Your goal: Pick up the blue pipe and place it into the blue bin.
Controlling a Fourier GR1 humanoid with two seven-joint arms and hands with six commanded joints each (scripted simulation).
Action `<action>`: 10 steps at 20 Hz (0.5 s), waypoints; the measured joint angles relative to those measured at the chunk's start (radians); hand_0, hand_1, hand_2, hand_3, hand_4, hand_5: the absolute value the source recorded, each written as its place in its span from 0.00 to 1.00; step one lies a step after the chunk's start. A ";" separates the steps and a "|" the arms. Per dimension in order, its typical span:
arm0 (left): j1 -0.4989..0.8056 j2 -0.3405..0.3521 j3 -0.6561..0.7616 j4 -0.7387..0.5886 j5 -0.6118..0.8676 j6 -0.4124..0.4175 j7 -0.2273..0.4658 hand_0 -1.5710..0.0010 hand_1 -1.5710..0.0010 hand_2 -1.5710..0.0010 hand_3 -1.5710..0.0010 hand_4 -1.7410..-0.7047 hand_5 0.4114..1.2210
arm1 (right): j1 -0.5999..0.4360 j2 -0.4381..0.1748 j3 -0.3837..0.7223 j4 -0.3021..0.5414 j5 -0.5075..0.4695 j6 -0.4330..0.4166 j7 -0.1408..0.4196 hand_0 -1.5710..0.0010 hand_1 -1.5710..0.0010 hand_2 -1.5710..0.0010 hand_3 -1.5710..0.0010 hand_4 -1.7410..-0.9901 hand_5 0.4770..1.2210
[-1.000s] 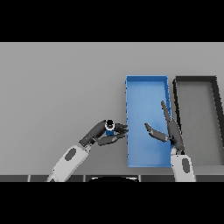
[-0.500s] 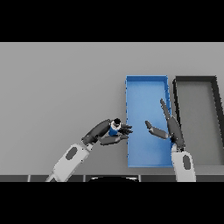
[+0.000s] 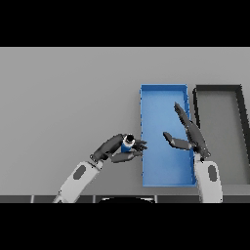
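Note:
A short blue pipe [image 3: 128,143] with a dark open end is held in my left hand [image 3: 113,149], whose fingers and thumb curl round it. The hand and pipe hover just left of the blue bin [image 3: 164,97], with fingertips reaching its left wall. The bin is a long rectangular tray lying right of centre. My right hand [image 3: 190,136] is over the bin's right half, open, fingers straight and pointing away from me, thumb stretched left.
A dark grey bin [image 3: 218,90] of like shape lies directly right of the blue one, their walls almost touching. Wide grey tabletop stretches to the left and behind.
My left hand has carried the pipe a little to the right, up to the blue bin's left wall. The right hand has moved a little forward.

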 measured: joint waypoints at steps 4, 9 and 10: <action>-0.003 -0.006 0.014 -0.012 -0.004 -0.013 0.015 0.00 0.00 0.00 0.00 0.26 1.00 | -0.048 -0.093 0.005 -0.126 -0.126 0.125 0.054 1.00 1.00 0.99 1.00 0.76 0.14; 0.007 -0.019 0.019 -0.009 -0.029 -0.028 0.025 0.00 0.00 0.00 0.00 0.26 1.00 | -0.115 -0.191 0.076 -0.273 -0.218 0.245 0.198 1.00 1.00 1.00 1.00 0.69 0.08; 0.006 -0.016 0.022 -0.003 -0.040 -0.032 0.025 0.00 0.00 0.00 0.00 0.26 1.00 | -0.130 -0.208 0.081 -0.287 -0.235 0.267 0.196 1.00 1.00 1.00 1.00 0.68 0.07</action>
